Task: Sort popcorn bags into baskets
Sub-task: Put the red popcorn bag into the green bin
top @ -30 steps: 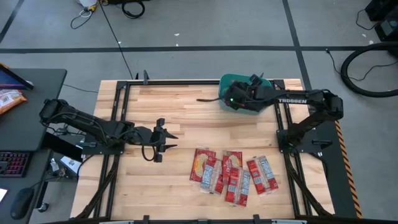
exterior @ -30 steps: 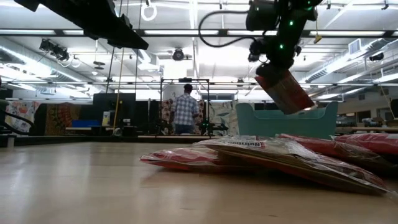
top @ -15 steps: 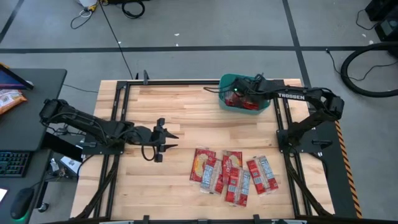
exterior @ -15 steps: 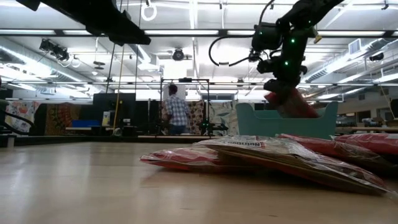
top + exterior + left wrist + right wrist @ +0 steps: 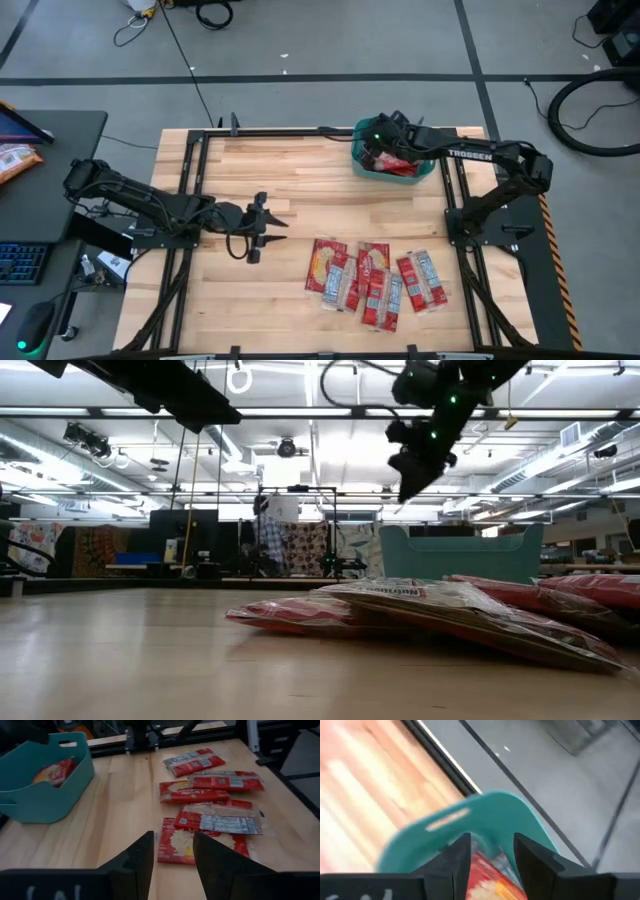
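Several red popcorn bags (image 5: 372, 278) lie flat and partly overlapping on the near right of the table; they also show in the low view (image 5: 430, 610). The teal basket (image 5: 362, 160) stands at the far right with red bags (image 5: 398, 163) inside. My right gripper (image 5: 372, 135) hovers open above the basket's far left part, well over its rim (image 5: 460, 540); its wrist view shows a red bag (image 5: 487, 872) below, inside the basket. My left gripper (image 5: 172, 860) waits open at the table's left middle (image 5: 268, 226), empty.
Dark metal frame rails (image 5: 200, 170) run along the table's left and right sides. Bare wood (image 5: 300, 180) lies between the basket and the pile. A desk with a keyboard (image 5: 20, 262) stands left of the table. A person (image 5: 268, 540) stands in the room beyond.
My right gripper came down with a red bag hanging from it into the basket, let it go, then rose and went a little toward the far left. The bag now lies in the basket. The person in the background has walked left.
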### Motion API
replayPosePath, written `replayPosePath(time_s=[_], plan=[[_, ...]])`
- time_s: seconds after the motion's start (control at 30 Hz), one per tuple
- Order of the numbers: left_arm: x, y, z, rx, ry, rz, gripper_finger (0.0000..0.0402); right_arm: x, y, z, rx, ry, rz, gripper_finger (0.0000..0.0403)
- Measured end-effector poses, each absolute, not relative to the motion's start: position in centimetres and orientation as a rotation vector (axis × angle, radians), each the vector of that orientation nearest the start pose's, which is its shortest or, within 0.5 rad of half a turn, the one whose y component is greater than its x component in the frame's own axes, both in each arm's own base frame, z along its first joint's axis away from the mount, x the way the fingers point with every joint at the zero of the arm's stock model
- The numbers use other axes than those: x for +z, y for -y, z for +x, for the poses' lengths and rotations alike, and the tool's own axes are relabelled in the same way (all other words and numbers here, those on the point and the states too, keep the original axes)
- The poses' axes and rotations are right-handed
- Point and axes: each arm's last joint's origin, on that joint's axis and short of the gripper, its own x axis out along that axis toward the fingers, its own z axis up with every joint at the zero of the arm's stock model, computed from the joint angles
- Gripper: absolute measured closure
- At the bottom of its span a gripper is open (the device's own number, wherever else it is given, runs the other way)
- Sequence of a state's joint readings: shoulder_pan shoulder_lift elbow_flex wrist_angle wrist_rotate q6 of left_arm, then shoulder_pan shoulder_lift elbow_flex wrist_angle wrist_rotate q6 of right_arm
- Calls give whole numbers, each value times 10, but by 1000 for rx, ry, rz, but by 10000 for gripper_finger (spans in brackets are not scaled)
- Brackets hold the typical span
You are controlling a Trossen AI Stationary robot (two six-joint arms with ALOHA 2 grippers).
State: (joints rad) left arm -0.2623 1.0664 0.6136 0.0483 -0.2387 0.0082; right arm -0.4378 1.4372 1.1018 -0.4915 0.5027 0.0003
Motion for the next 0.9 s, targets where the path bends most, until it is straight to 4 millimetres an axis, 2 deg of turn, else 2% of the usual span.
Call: replayPosePath(time_s=[0.1, 0.3, 0.4, 0.7, 0.9], plan=[[244, 52, 221, -31, -392, 102, 260, 281, 126, 275, -752, -829, -32, 250], [244, 52, 221, -31, -392, 102, 260, 284, 87, 295, -342, -746, 30, 250], [244, 53, 221, -27, -393, 76, 260, 285, 66, 302, -222, -715, 83, 250], [244, 53, 221, -15, -394, 14, 260, 278, 2, 311, -124, -668, 66, 250], [242, 53, 223, -13, -397, 15, 260, 280, -29, 311, -137, -634, 24, 251]])
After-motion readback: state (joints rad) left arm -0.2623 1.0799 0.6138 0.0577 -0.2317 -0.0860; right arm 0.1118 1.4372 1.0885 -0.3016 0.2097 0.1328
